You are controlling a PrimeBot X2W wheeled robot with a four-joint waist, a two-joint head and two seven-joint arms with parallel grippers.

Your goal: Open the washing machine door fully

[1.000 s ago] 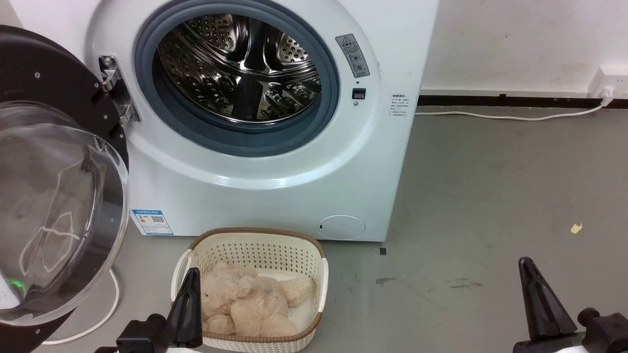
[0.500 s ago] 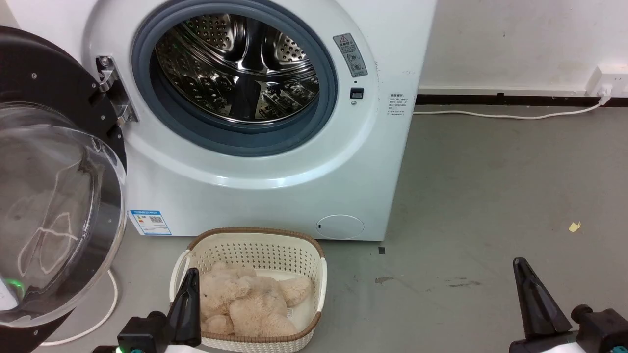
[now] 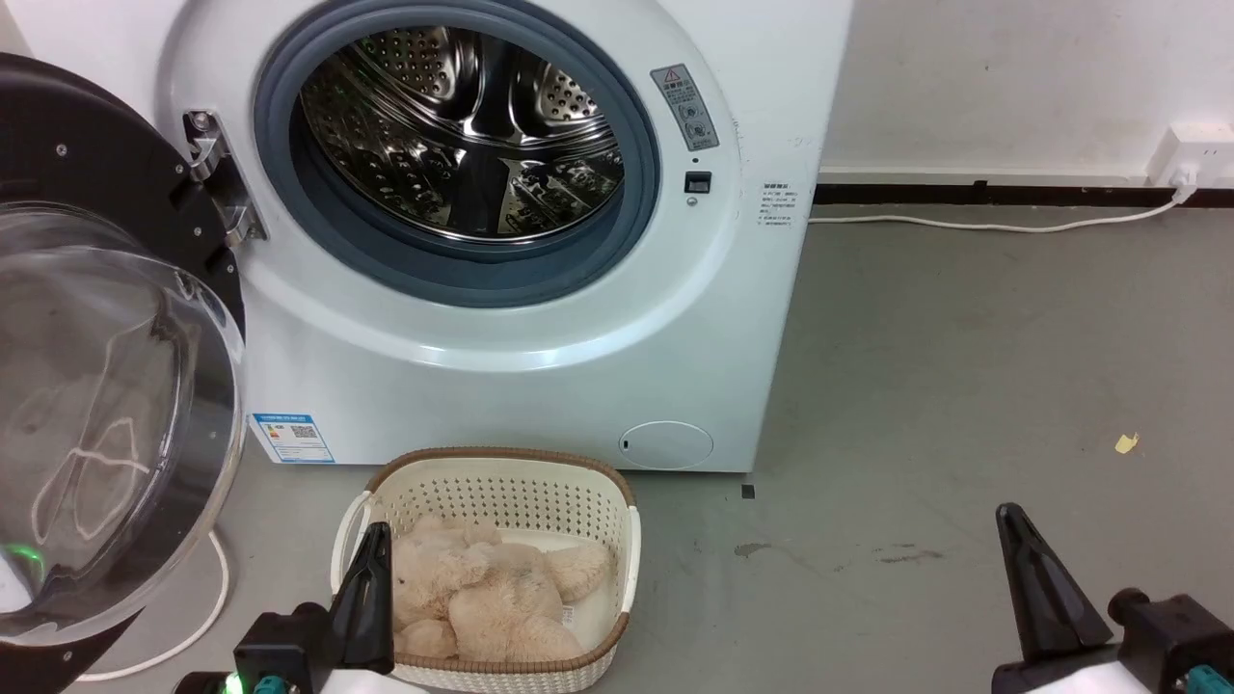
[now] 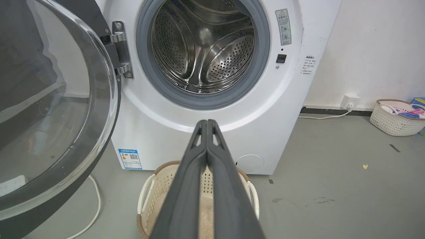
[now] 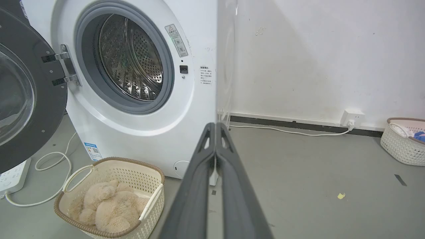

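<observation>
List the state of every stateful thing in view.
Door, swung wide open to the left.
Drum, no laundry visible.
Basket, holding a plush toy.
Left tool, shut, holding nothing.
Right tool, shut, holding nothing.

Bright, even light; sharp, wide-angle wrist views

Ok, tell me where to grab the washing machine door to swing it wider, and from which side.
Pinch the black rim of the washing machine door on its lower arc, far from the hinge for leverage. The bulging glass bowl looks too smooth to pinch. Come from the front with the left gripper, which sits on the door's side; its fingers are shut and must open first.
</observation>
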